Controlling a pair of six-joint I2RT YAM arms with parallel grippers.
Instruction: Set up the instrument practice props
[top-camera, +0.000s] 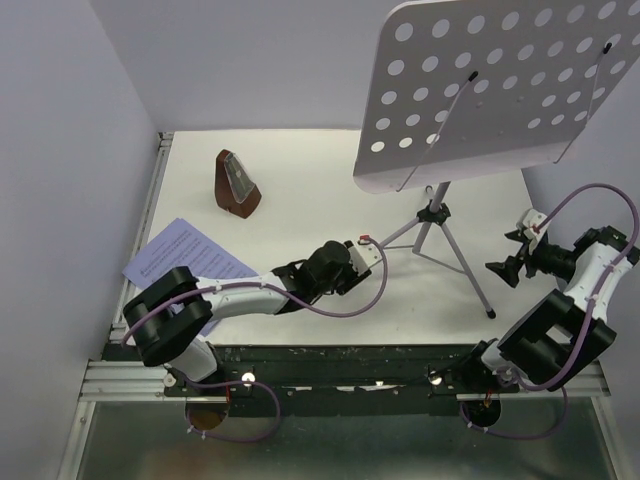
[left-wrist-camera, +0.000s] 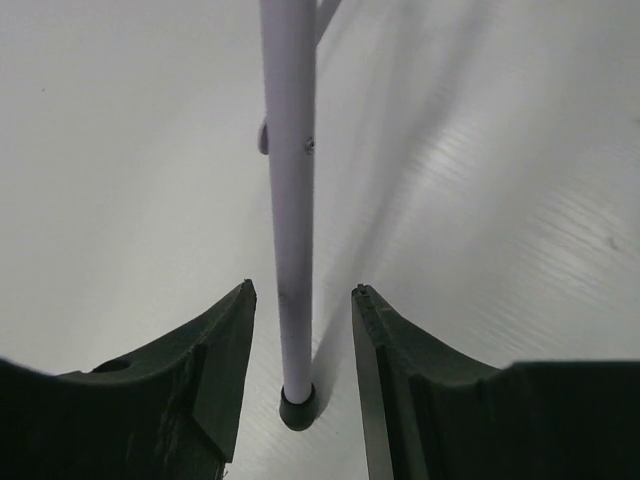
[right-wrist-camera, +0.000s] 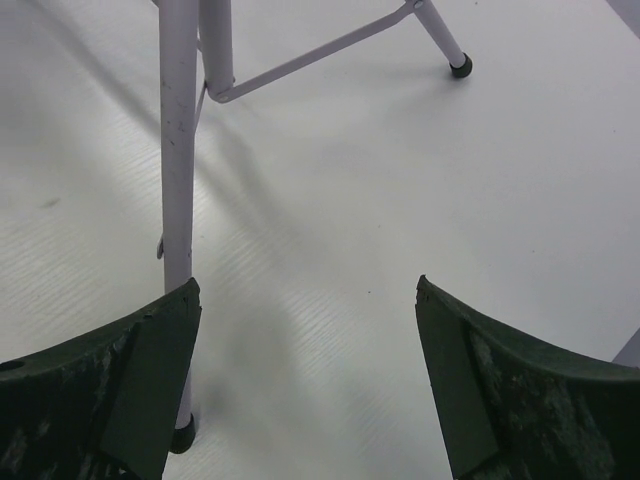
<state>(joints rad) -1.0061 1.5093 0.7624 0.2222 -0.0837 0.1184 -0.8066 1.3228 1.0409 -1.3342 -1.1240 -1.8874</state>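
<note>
- The sheet-music pages (top-camera: 178, 256) lie flat on the table (top-camera: 300, 300), far to the left of the music stand and nearer my bases than it; my left arm covers their near corner.
- The metronome (top-camera: 238, 185) stands upright, well to the left of the music stand and apart from the pages.
- My left claw (top-camera: 370, 250) (left-wrist-camera: 303, 290) sits low at the left foot of the music stand. It is partly open. One thin leg (left-wrist-camera: 290, 200) of the stand runs between my fingers (left-wrist-camera: 225, 350), with a gap on each side, so I grip nothing. The leg's black rubber foot (left-wrist-camera: 298, 408) rests on the table.
- The music stand (top-camera: 490, 90) is upright at the right of the table. Its pale perforated desk is tilted above its tripod (top-camera: 440, 225), and nothing lies on the desk.
- My right claw (top-camera: 512, 252) (right-wrist-camera: 308, 290) hangs just right of the stand's tripod, spread wide and empty. In its wrist view, a tripod leg (right-wrist-camera: 178, 150) passes close beside the finger on the left (right-wrist-camera: 150, 380); I cannot tell whether they touch.
</note>
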